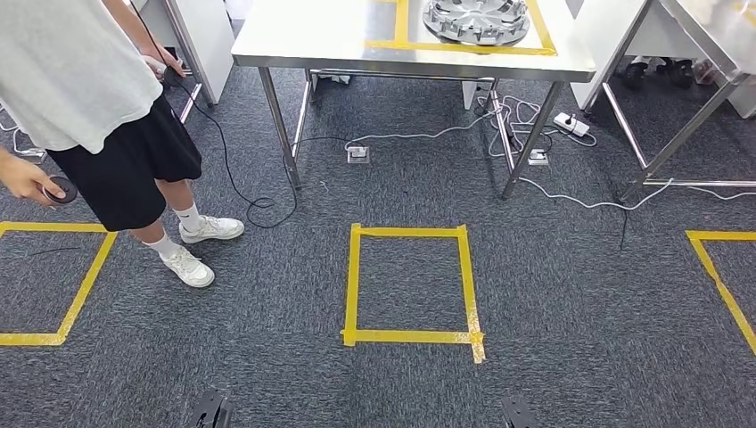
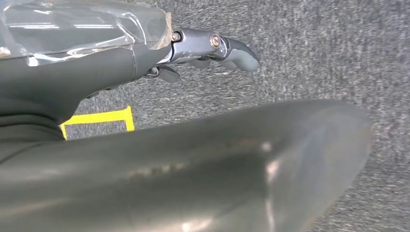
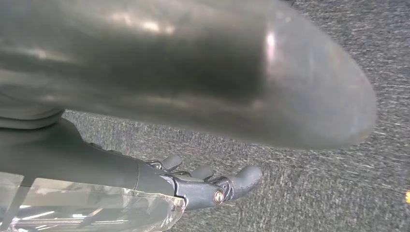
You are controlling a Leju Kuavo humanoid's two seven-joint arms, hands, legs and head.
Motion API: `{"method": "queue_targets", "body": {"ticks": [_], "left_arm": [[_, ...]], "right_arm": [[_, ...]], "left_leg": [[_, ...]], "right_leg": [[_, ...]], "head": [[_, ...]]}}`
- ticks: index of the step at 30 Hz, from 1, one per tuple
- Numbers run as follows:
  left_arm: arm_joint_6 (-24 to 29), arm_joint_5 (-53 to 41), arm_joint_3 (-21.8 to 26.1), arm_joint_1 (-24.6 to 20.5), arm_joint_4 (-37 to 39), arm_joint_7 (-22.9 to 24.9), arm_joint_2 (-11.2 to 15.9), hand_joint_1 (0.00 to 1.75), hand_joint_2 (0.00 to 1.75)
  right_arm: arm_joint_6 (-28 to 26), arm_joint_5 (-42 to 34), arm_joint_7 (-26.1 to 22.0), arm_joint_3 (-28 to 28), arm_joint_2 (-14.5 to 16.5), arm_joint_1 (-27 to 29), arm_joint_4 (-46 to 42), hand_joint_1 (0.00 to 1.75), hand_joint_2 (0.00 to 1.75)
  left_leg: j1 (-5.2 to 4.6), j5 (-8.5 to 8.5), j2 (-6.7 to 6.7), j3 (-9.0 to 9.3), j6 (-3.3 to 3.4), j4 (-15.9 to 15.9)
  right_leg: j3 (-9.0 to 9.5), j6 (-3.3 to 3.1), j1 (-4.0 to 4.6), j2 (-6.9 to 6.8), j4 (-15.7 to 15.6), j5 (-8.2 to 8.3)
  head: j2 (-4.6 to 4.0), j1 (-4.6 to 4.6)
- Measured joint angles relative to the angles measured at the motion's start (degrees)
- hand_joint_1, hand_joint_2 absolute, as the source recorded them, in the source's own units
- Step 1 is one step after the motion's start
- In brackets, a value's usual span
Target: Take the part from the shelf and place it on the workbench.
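On the steel workbench (image 1: 294, 40) at the far side of the head view, inside a yellow tape square (image 1: 401, 27): a round silver part (image 1: 475, 18), like a wheel with ribs and cut-out holes, lying flat, top edge cut off by the picture. Under the bench, white cables (image 1: 499, 120) and a power strip (image 1: 571, 123) on the grey carpet (image 1: 571, 294). Nearer, more yellow tape (image 1: 410, 283) marked out as a box on the floor. At the left, a person (image 1: 80, 80) in a white shirt, black shorts and white shoes.

In the left wrist view, close up: the left hand (image 2: 212, 50), dark fingers (image 2: 241, 53) a little bent, holding nothing, hanging over carpet. In the right wrist view, much the same: the right hand (image 3: 212, 186), fingers (image 3: 246, 176) loosely apart and empty, above carpet.
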Motion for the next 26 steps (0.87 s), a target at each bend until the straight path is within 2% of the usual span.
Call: {"method": "queue_targets", "body": {"ticks": [1, 2, 3, 5, 6, 7, 9, 10, 11, 12, 13, 14, 15, 16, 17, 18, 20, 22, 23, 25, 26], "left_arm": [[0.0, 0.1, -0.1, 0.0, 0.0, 0.0, 0.0, 0.00, 0.00], [0.0, 0.2, -0.1, 0.0, 0.0, 0.0, 0.0, 0.00, 0.00], [0.1, 0.4, -0.1, 0.0, 0.0, 0.0, 0.0, 0.00, 0.00], [0.2, 0.6, -0.1, 0.2, 0.0, 0.0, 0.0, 0.00, 0.00], [0.3, 0.6, -0.1, 0.3, 0.0, 0.0, 0.0, 0.00, 0.00], [0.3, 0.6, -0.1, 0.4, 0.0, 0.0, 0.0, 0.00, 0.00], [0.3, 0.7, -0.1, 0.5, 0.0, 0.0, 0.0, 0.00, 0.00], [0.3, 0.7, -0.1, 0.6, 0.0, 0.0, 0.0, 0.00, 0.00], [0.3, 0.8, -0.1, 0.6, 0.0, 0.0, 0.0, 0.00, 0.00], [0.3, 0.8, -0.1, 0.7, 0.0, 0.0, 0.0, 0.00, 0.00], [0.3, 0.9, -0.1, 0.7, 0.0, 0.0, 0.0, 0.00, 0.00], [0.3, 0.9, -0.1, 0.7, 0.0, 0.0, 0.0, 0.00, 0.00], [0.3, 0.9, -0.1, 0.7, 0.0, 0.0, 0.0, 0.00, 0.00], [0.3, 1.0, -0.2, 0.7, 0.0, 0.0, 0.1, 0.00, 0.00], [0.3, 1.0, -0.2, 0.7, 0.0, 0.0, 0.1, 0.00, 0.00], [0.4, 1.0, -0.2, 0.7, 0.0, 0.0, 0.1, 0.00, 0.00], [0.5, 1.1, -0.2, 0.7, 0.0, 0.0, 0.1, 0.00, 0.00], [0.5, 1.1, -0.3, 0.6, 0.0, 0.0, 0.0, 0.00, 0.00], [0.5, 1.1, -0.3, 0.6, 0.0, 0.0, -0.1, 0.00, 0.00], [0.5, 1.1, -0.4, 0.6, 0.0, 0.0, -0.1, 0.00, 0.00], [0.5, 1.1, -0.5, 0.6, 0.0, 0.0, -0.1, 0.00, 0.00]], "right_arm": [[-0.1, 0.1, 0.0, 0.0, 0.0, -0.1, 0.0, 0.00, 0.00], [-0.2, 0.2, 0.0, 0.0, 0.0, -0.2, 0.1, 0.00, 0.00], [-0.3, 0.4, 0.1, 0.0, 0.1, -0.2, 0.1, 0.00, 0.00], [-0.4, 0.6, 0.1, 0.0, 0.2, -0.2, 0.2, 0.00, 0.00], [-0.5, 0.6, 0.1, 0.0, 0.3, -0.2, 0.3, 0.00, 0.00], [-0.5, 0.7, 0.1, 0.0, 0.3, -0.2, 0.3, 0.00, 0.00], [-0.5, 0.7, 0.2, 0.0, 0.4, -0.2, 0.3, 0.00, 0.00], [-0.5, 0.7, 0.3, 0.0, 0.5, -0.1, 0.4, 0.00, 0.00], [-0.5, 0.8, 0.3, 0.0, 0.5, -0.1, 0.4, 0.00, 0.00], [-0.5, 0.8, 0.4, 0.0, 0.5, -0.1, 0.5, 0.00, 0.00], [-0.5, 0.8, 0.4, 0.0, 0.6, -0.1, 0.5, 0.00, 0.00], [-0.6, 0.8, 0.5, 0.0, 0.6, -0.1, 0.6, 0.00, 0.00], [-0.6, 0.9, 0.5, 0.0, 0.7, -0.1, 0.6, 0.00, 0.00], [-0.6, 0.9, 0.6, 0.0, 0.7, -0.1, 0.6, 0.00, 0.00], [-0.7, 0.9, 0.6, 0.0, 0.8, -0.2, 0.6, 0.00, 0.00], [-0.7, 0.9, 0.6, 0.0, 0.9, -0.2, 0.6, 0.00, 0.00], [-0.7, 0.9, 0.6, 0.0, 1.0, -0.2, 0.7, 0.00, 0.00], [-0.7, 0.9, 0.6, 0.1, 1.0, -0.2, 0.7, 0.00, 0.00], [-0.8, 0.9, 0.6, 0.1, 0.9, -0.2, 0.8, 0.00, 0.00], [-0.7, 0.8, 0.6, 0.1, 0.9, -0.2, 0.9, 0.00, 0.00], [-0.7, 0.8, 0.6, 0.1, 0.9, -0.2, 0.9, 0.00, 0.00]], "left_leg": [[-0.06, 0.33, 0.00, -0.45, -0.32, 0.2], [-0.08, 0.70, 0.01, -0.74, -0.68, 0.3], [-0.08, 1.11, 0.01, -0.89, -1.07, 0.3], [0.09, 1.19, -0.07, -1.22, -1.81, 0.5], [0.23, 0.08, -0.14, -1.61, -2.20, 1.4], [0.39, -1.93, -0.20, -2.31, -2.60, 3.4], [0.74, -7.22, -0.25, -4.58, -3.34, 10.6], [0.87, -8.95, -0.25, -5.58, -3.62, 14.3], [0.96, -9.54, -0.25, -5.91, -3.79, 16.7], [1.03, -8.96, -0.25, -5.10, -3.84, 16.7], [1.06, -7.61, -0.25, -3.11, -3.77, 14.4], [1.06, -6.16, -0.27, -0.24, -3.52, 10.2], [0.98, -5.39, -0.29, 2.62, -3.17, 5.9], [0.83, -4.98, -0.31, 4.68, -2.76, 2.6], [0.65, -5.03, -0.32, 5.77, -2.36, 0.7], [0.44, -5.22, -0.32, 5.94, -2.03, 0.2], [0.41, -4.56, -0.20, 5.67, -1.16, -0.3], [0.64, -3.57, 0.14, 5.39, -0.08, -1.2], [0.74, -3.10, 0.39, 5.12, 0.30, -1.5], [0.59, -2.51, 0.85, 4.31, 0.59, -1.5], [0.54, -2.38, 0.98, 4.09, 0.58, -1.5]], "right_leg": [[2.07, -0.48, 0.14, 0.02, -3.4, -0.31], [3.08, -1.09, 0.34, 0.03, -5.5, -0.86], [3.30, -1.61, 0.54, 0.04, -6.2, -0.98], [2.60, -2.58, 0.29, -0.01, -6.3, -0.21], [2.34, -3.11, 0.11, -0.07, -6.4, 0.25], [2.01, -3.54, -0.08, -0.12, -6.5, 0.74], [1.19, -3.96, 0.01, -0.19, -6.4, 1.56], [0.75, -3.94, 0.06, -0.21, -6.3, 1.94], [0.33, -3.86, 0.11, -0.20, -6.2, 2.29], [-0.03, -3.73, 0.12, -0.18, -6.0, 2.56], [-0.39, -3.58, 0.12, -0.15, -5.8, 2.75], [-0.62, -3.45, 0.12, -0.12, -5.6, 2.87], [-0.84, -3.24, 0.19, -0.11, -5.5, 2.99], [-1.01, -3.00, 0.26, -0.12, -5.4, 3.14], [-1.16, -2.71, 0.32, -0.13, -5.3, 3.32], [-1.33, -2.34, 0.35, -0.14, -5.3, 3.56], [-1.59, -1.69, 0.32, -0.12, -5.3, 3.86], [-2.95, -1.65, 0.33, -0.07, -3.0, 2.40], [-4.43, -1.87, 0.27, -0.05, 0.0, 0.72], [-8.00, -2.01, 0.14, -0.02, 8.2, -2.90], [-8.98, -1.99, 0.11, -0.02, 10.5, -3.80]], "head": [[0.00, -0.02], [0.00, -0.02], [0.00, -0.04], [0.00, -0.02], [0.00, -0.09], [0.00, -0.13], [0.00, -0.26], [0.00, -0.26], [0.00, -0.27], [0.00, -0.27], [0.00, -0.28], [0.00, -0.28], [0.00, -0.27], [0.00, -0.26], [0.00, -0.26], [0.00, -0.25], [0.00, -0.26], [0.00, -0.13], [0.00, -0.05], [0.00, 0.06], [0.00, 0.06]]}}
